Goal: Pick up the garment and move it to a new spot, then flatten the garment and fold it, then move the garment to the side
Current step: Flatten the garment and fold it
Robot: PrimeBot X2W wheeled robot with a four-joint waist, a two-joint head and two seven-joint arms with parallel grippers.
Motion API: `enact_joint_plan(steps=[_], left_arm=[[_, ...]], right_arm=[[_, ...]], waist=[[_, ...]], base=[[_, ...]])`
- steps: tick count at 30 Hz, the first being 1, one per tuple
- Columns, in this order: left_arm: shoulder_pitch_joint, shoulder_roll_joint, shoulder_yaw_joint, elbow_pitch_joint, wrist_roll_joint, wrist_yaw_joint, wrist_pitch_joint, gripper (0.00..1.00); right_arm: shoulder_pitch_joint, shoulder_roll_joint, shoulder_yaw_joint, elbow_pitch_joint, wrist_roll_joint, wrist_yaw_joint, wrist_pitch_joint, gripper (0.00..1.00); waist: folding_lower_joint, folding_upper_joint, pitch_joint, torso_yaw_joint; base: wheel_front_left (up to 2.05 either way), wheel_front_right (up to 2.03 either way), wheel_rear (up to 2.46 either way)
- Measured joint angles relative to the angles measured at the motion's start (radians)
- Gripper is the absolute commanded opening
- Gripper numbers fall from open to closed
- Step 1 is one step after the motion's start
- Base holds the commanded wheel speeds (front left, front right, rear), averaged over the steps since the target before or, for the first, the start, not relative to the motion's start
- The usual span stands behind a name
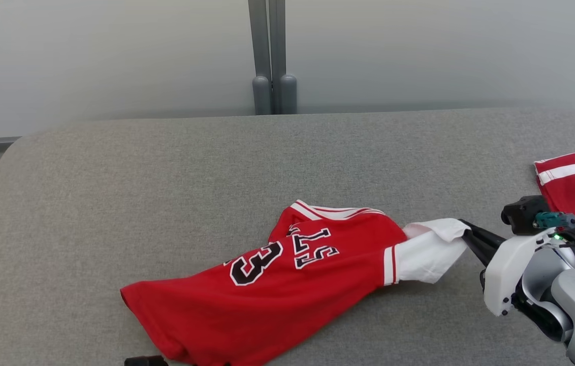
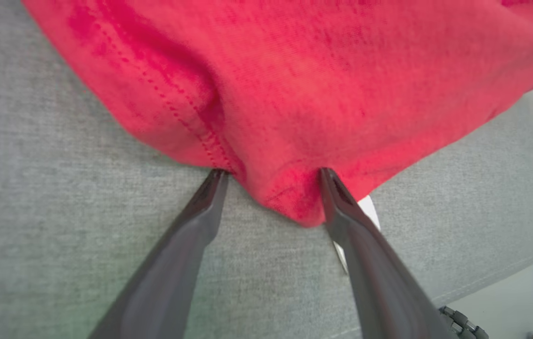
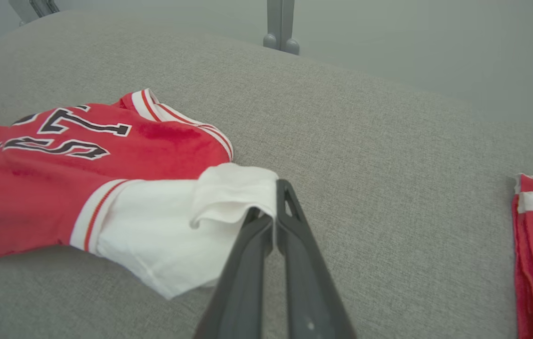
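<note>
On the grey cushion [image 1: 115,203] the red jersey [image 1: 287,274] lies crumpled; my right pincer [image 1: 467,235] pinches its white sleeve [image 1: 427,254], my left pincer [image 2: 272,172] gapes around the hem [image 2: 290,207]. Lifting, flattening, folding: all yet to do.

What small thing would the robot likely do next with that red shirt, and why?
Probably close the left gripper: its fingers stand open astride the hem of the red shirt, while the right gripper is shut on the white sleeve.
</note>
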Motion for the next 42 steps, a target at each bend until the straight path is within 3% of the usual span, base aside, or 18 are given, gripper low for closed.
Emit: enact_joint_plan(steps=[7, 9, 12, 16, 22, 34, 38, 42], left_arm=[[-0.014, -0.015, -0.063, 0.012, -0.051, 0.0, -0.012, 1.0], [-0.015, -0.025, -0.112, 0.007, -0.091, 0.0, 0.0, 0.0], [-0.02, -0.022, -0.197, -0.021, -0.148, -0.001, 0.032, 0.0], [-0.026, 0.03, -0.206, -0.082, -0.179, -0.001, -0.02, 0.0], [-0.035, 0.204, -0.126, -0.39, -0.223, 0.005, -0.033, 0.0], [-0.115, 0.512, 0.077, -1.113, -0.206, 0.131, 0.15, 0.0], [-0.282, 0.579, 0.163, -1.179, -0.259, 0.114, 0.239, 0.0], [-0.522, 0.59, 0.188, -1.068, -0.304, 0.076, 0.322, 0.0]], right_arm=[[0.0, -0.015, -0.046, -0.013, -0.011, 0.0, 0.004, 0.0], [0.0, -0.017, -0.062, -0.017, -0.012, 0.0, 0.003, 0.0], [-0.001, -0.017, -0.077, -0.027, -0.013, 0.0, -0.001, 0.0], [-0.001, -0.009, -0.123, -0.068, 0.015, 0.0, -0.008, 0.0], [0.004, -0.047, -0.26, -0.198, 0.065, 0.0, -0.004, 0.0], [0.053, -0.032, -0.603, -0.617, 0.082, 0.0, 0.107, 0.0], [-0.053, -0.032, -0.708, -0.705, 0.095, 0.0, 0.211, 0.0], [-0.225, -0.004, -0.737, -0.662, 0.077, 0.0, 0.308, 0.0]], waist=[[0.0, 0.0, -0.01, -0.015], [0.0, 0.0, -0.015, -0.017], [0.0, 0.0, -0.025, -0.018], [0.0, 0.0, -0.038, -0.02], [0.0, 0.0, -0.046, -0.012], [0.0, 0.0, -0.036, -0.029], [0.0, 0.0, -0.002, -0.031], [0.0, 0.0, 0.054, -0.03]], base=[[0.0, 0.0, 0.0], [0.0, 0.0, 0.0], [0.0, 0.0, 0.0], [0.0, 0.0, 0.0], [0.0, 0.0, 0.0], [0.0, 0.0, 0.0], [0.0, 0.0, 0.0], [0.0, 0.0, 0.0]])
